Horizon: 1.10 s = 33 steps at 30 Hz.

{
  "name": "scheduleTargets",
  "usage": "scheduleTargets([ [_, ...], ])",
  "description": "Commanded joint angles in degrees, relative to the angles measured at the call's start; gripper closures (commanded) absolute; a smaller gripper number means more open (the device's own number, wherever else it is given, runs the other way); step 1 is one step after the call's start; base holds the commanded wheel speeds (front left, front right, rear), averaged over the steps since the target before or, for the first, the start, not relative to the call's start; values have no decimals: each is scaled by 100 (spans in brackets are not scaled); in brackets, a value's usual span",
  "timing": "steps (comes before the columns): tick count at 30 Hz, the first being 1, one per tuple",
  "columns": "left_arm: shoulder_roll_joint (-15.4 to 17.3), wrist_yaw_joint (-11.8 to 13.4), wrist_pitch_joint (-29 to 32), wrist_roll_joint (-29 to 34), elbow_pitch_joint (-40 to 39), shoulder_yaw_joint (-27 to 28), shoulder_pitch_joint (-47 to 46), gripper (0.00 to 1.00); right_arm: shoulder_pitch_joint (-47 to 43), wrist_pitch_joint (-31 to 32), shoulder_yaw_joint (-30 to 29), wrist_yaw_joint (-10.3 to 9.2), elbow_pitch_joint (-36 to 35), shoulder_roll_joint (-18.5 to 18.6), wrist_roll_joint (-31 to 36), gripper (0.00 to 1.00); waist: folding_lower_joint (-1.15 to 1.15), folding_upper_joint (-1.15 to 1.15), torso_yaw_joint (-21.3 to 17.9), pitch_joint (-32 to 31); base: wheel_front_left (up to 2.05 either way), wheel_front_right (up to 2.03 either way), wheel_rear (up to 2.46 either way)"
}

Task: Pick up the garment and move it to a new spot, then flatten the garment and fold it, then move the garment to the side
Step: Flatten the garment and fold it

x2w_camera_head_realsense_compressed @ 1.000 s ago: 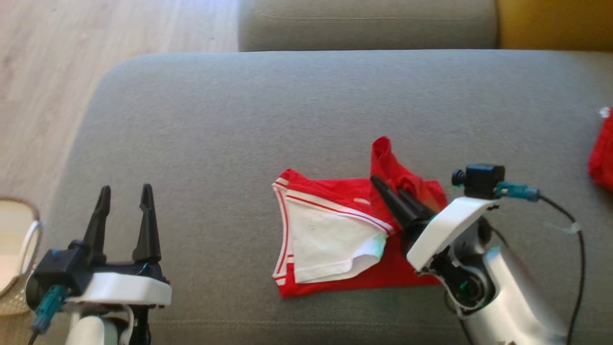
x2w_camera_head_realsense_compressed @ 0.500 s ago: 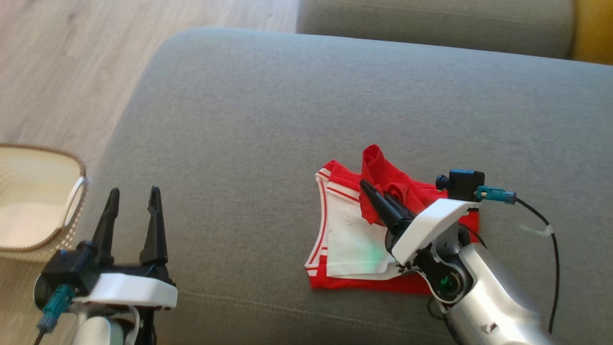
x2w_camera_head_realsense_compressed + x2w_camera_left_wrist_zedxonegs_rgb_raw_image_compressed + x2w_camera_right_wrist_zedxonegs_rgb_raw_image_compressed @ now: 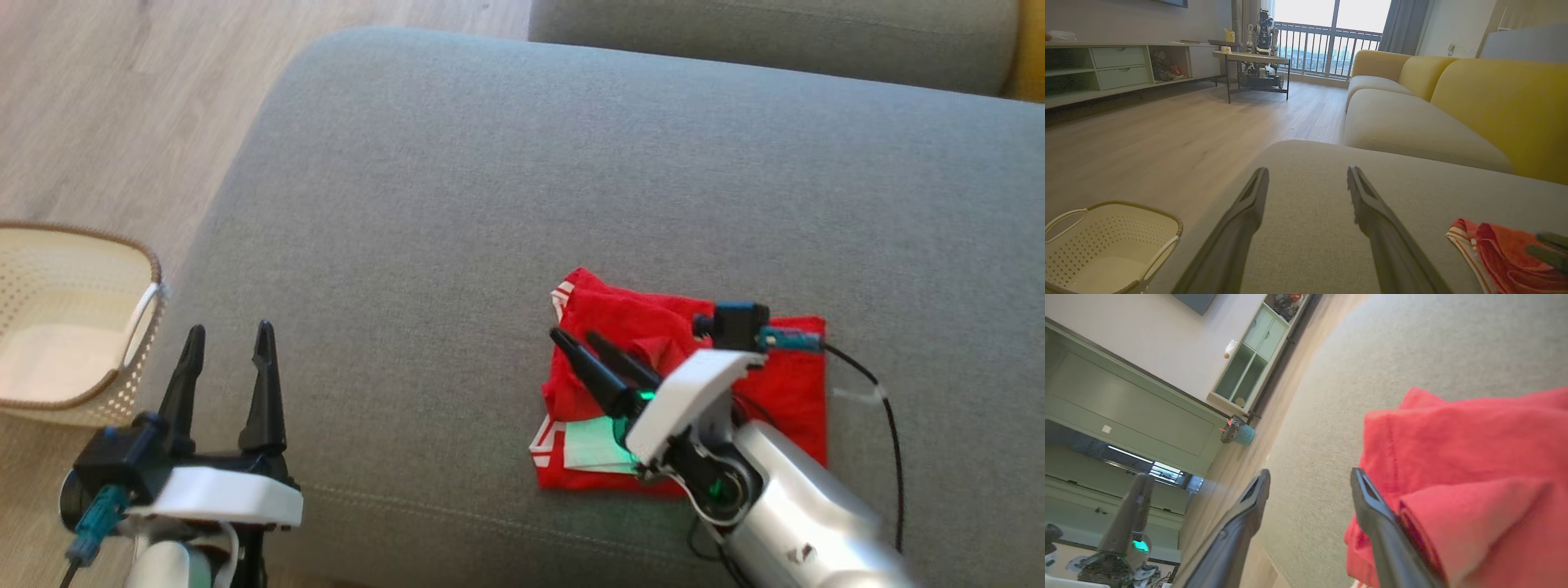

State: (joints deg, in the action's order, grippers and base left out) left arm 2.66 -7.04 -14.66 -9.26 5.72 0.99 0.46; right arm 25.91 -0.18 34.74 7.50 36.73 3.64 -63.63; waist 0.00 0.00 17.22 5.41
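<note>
The red garment (image 3: 784,384) with white-striped trim lies folded on the grey sofa cushion (image 3: 490,204), a little white showing at its near edge. My right gripper (image 3: 575,335) hovers low over the garment's left part, jaws open and empty. In the right wrist view the gripper (image 3: 1309,473) has bare cushion between its fingers, with the garment (image 3: 1474,457) against the right finger. My left gripper (image 3: 229,329) stands open at the cushion's near left corner, well away from the garment. The left wrist view shows that gripper (image 3: 1306,169) over bare cushion, the garment (image 3: 1502,253) at lower right.
A cream perforated basket (image 3: 151,269) stands on the wooden floor (image 3: 122,106) just left of the sofa, also in the left wrist view as the basket (image 3: 1167,212). Another grey cushion (image 3: 775,41) adjoins at the back. Yellow backrests (image 3: 1494,94) rise to the right.
The right gripper carried the raised red fold left over the white part, then opened and let it go. The head camera turned, shifting the whole picture. The left arm swung a little to the left.
</note>
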Motion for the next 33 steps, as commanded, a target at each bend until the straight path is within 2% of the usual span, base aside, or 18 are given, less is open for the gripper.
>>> scheduleTargets([
  [1,22,21,-34,-59,-169,189,-238,0,262,-75,87,-1,-219,-76,-46,0,0,0,-31,-25,0,0,0],
  [6,22,40,-34,-64,-162,185,-209,0,484,-179,85,-1,-260,-76,-144,0,0,0,-216,-133,0,0,0],
  [11,22,49,-34,-58,-201,268,-137,0,667,-194,-454,-1,-449,-76,146,0,0,0,-471,-256,0,0,0],
  [12,22,46,-34,-67,-234,276,-118,0,710,-180,-827,-1,-548,-39,498,0,0,0,-580,-290,0,0,0],
  [16,22,49,-34,-100,-272,242,-108,0,588,-77,-1718,-1,-871,171,1186,0,0,0,-793,-350,0,0,0],
  [23,22,113,-34,-155,-310,118,-188,0,-93,139,-3067,-1,-1891,410,2719,0,0,0,-1084,-316,0,0,0],
  [28,22,153,-34,-181,-365,67,-261,0,-774,-41,-3390,-1,-2789,553,3808,0,0,0,-1236,-253,0,0,0],
  [33,21,181,-34,-195,-390,-9,-274,0,-1383,-672,-3587,-1,-3119,580,4746,0,0,0,-1324,-232,0,0,0],
])
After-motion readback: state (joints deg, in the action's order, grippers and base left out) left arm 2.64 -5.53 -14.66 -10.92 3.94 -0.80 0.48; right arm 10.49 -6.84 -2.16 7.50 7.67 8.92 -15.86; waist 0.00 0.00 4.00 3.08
